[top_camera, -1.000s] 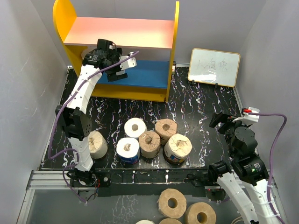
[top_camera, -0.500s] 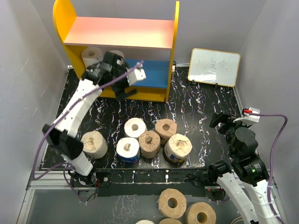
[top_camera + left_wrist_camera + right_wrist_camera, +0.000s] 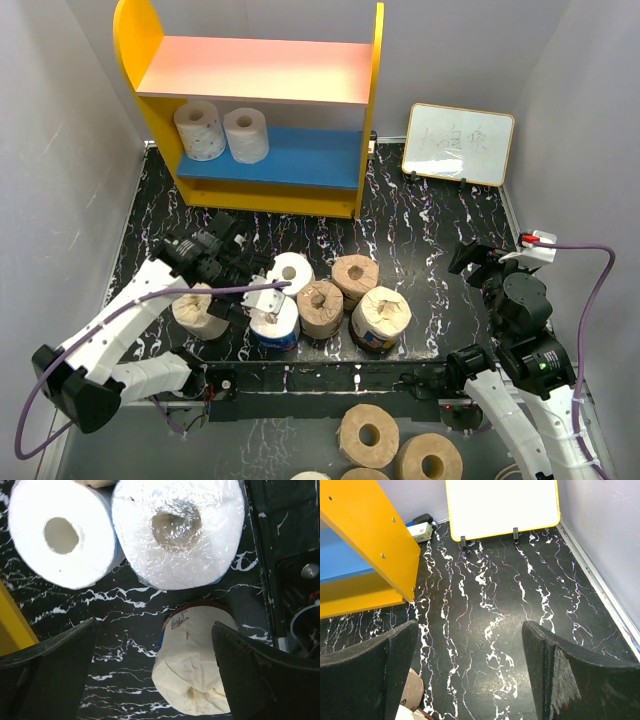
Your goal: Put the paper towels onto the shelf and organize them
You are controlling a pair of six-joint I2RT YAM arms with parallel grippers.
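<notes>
The shelf (image 3: 365,100) stands at the back, and two white paper towels (image 3: 200,130) (image 3: 246,135) sit upright on the left of its blue lower board. Several more rolls are grouped at the table's front: a white one (image 3: 290,272), a blue-wrapped one (image 3: 274,322), tan ones (image 3: 320,308) (image 3: 355,277) and a labelled one (image 3: 380,317). My left gripper (image 3: 232,290) hangs open above a cream roll (image 3: 197,312). In the left wrist view that roll (image 3: 195,665) lies between the spread fingers (image 3: 50,675), untouched. My right gripper (image 3: 470,255) is open over bare table (image 3: 485,630).
A small whiteboard (image 3: 459,143) leans at the back right, and it also appears in the right wrist view (image 3: 502,505). Wider tan rolls (image 3: 368,435) (image 3: 428,460) lie below the table's near edge. Grey walls close in both sides. The shelf's yellow side panel (image 3: 375,535) is left of my right gripper.
My left arm has pulled back out of the shelf's lower tier, leaving two white rolls there, and has swung down to the rolls at the table's front. The right arm has not moved.
</notes>
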